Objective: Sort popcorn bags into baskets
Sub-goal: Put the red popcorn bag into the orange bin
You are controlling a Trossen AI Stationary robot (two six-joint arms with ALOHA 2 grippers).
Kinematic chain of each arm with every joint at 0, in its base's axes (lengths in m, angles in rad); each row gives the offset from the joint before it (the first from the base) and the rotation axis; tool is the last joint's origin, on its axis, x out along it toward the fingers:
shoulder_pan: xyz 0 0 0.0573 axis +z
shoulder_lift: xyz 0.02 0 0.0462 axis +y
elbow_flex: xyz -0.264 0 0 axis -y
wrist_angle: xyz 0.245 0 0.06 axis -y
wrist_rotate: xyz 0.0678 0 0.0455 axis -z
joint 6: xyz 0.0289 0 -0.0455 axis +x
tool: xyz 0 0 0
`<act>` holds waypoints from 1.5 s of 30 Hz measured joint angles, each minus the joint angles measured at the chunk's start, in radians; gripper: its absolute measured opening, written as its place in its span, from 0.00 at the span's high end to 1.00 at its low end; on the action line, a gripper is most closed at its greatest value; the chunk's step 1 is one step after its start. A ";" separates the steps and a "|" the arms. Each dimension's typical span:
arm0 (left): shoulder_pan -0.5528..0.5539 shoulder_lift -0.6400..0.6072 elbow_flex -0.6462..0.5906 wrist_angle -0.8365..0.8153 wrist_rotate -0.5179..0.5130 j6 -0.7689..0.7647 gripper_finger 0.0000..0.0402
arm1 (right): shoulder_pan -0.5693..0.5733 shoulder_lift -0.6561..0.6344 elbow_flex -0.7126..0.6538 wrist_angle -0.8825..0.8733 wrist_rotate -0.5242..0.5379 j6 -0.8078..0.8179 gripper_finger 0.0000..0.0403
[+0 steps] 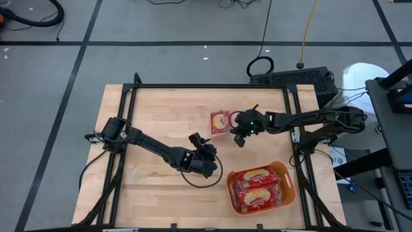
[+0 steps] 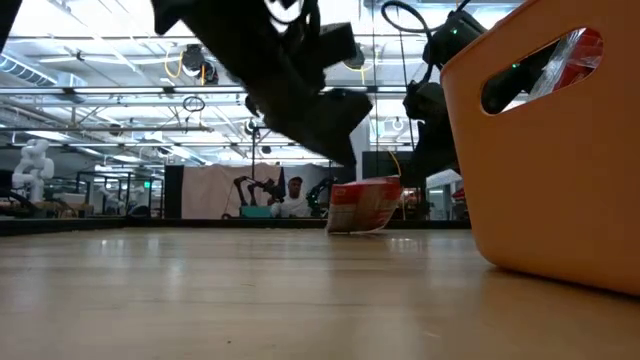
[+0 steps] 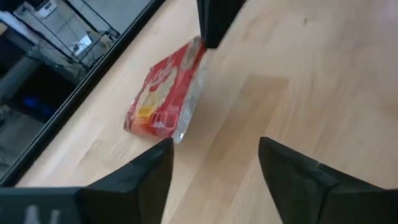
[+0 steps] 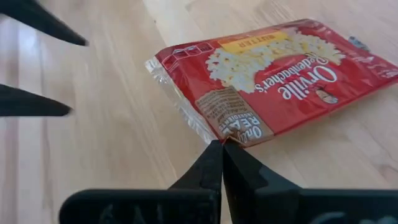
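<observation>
A bare wooden table (image 1: 154,116) lies under me, pale planks with a black frame round the edge. One flat red popcorn bag (image 1: 221,121) is held up at one corner near the middle, glossy plastic with clear crimped ends and a cream label, with open wood around it. At the near right sits the orange basket (image 1: 290,183), smooth plastic with rounded corners and a handle slot, holding two more bags (image 1: 257,188) side by side. My right gripper (image 1: 239,136) is at the raised bag's edge, its dark tapered fingers (image 4: 214,168) pinched together with the tips gripping the bag's corner. My left gripper (image 1: 207,149) hovers between bag and basket, fingers (image 3: 155,168) spread wide and empty.
</observation>
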 joint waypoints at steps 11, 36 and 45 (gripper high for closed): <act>0.039 0.000 -0.117 0.294 0.008 0.269 0.14 | 0.040 -0.001 0.000 0.023 0.000 0.011 1.00; 0.118 0.071 -0.136 0.461 0.026 0.453 0.35 | 0.040 -0.002 0.001 0.087 -0.096 0.044 1.00; 0.136 0.081 -0.136 0.458 0.062 0.408 0.78 | 0.042 -0.002 0.001 0.092 -0.141 0.039 1.00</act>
